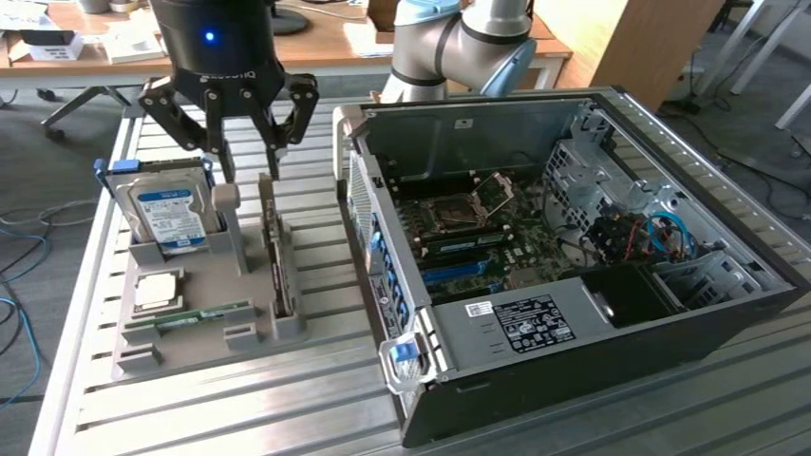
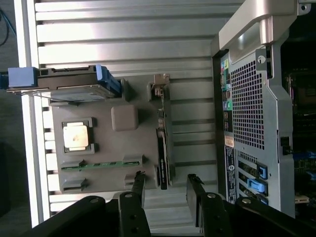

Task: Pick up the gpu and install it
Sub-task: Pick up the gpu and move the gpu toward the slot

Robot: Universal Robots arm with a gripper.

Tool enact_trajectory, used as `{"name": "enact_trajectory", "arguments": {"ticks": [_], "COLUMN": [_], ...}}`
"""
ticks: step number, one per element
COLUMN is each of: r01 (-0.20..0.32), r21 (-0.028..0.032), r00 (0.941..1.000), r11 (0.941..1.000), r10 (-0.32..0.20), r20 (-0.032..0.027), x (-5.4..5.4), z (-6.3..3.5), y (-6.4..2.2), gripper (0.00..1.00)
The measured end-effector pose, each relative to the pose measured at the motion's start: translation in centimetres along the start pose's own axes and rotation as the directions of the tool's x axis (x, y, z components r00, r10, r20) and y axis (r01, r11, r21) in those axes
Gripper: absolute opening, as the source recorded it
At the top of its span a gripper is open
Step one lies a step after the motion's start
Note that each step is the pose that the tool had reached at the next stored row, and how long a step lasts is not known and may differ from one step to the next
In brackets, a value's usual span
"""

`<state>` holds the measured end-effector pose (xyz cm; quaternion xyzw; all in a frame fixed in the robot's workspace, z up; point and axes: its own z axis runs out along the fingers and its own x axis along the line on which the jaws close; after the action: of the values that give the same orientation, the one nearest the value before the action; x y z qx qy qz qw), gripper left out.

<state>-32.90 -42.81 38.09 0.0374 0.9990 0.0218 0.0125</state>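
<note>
Fig. My gripper (image 1: 251,160), fingers spread and holding nothing, hangs over the grey holder (image 1: 235,280). The gpu (image 1: 277,261) stands on edge in its slot, at nine o'clock of the open computer case (image 1: 571,380) in the exterior view. One end of it appears to lie just beneath my fingertips (image 2: 139,183).
</note>
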Motion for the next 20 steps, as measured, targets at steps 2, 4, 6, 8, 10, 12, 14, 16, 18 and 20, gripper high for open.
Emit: {"name": "enact_trajectory", "arguments": {"ticks": [2,4,6,8,10,12,14,16,18,20], "r01": [0.000,0.000,0.000,0.000,0.000,0.000,0.000,0.000,0.000,0.000], "r21": [0.0000,0.0001,0.0001,0.0001,0.0000,0.0000,0.0000,0.0001,0.0001,0.0001], "r00": [1.0000,1.0000,1.0000,1.0000,1.0000,1.0000,1.0000,1.0000,1.0000,1.0000], "r11": [1.0000,1.0000,1.0000,1.0000,1.0000,1.0000,1.0000,1.0000,1.0000,1.0000], "r10": [0.000,0.000,0.000,0.000,0.000,0.000,0.000,0.000,0.000,0.000], "r20": [0.0000,0.0000,-0.0001,-0.0001,0.0000,0.0000,0.0000,0.0000,0.0000,0.0000], "x": [0.0,0.0,0.0,0.0,0.0,0.0,0.1,0.1,0.1,0.1], "z": [0.36,0.72,1.09,1.45,1.81,2.18,2.54,2.90,3.27,3.63], "y": [-0.01,-0.03,-0.05,-0.06,-0.08,-0.10,-0.11,-0.13,-0.15,-0.16], "gripper": [0.47,0.47,0.47,0.47,0.47,0.47,0.47,0.47,0.47,0.47]}}
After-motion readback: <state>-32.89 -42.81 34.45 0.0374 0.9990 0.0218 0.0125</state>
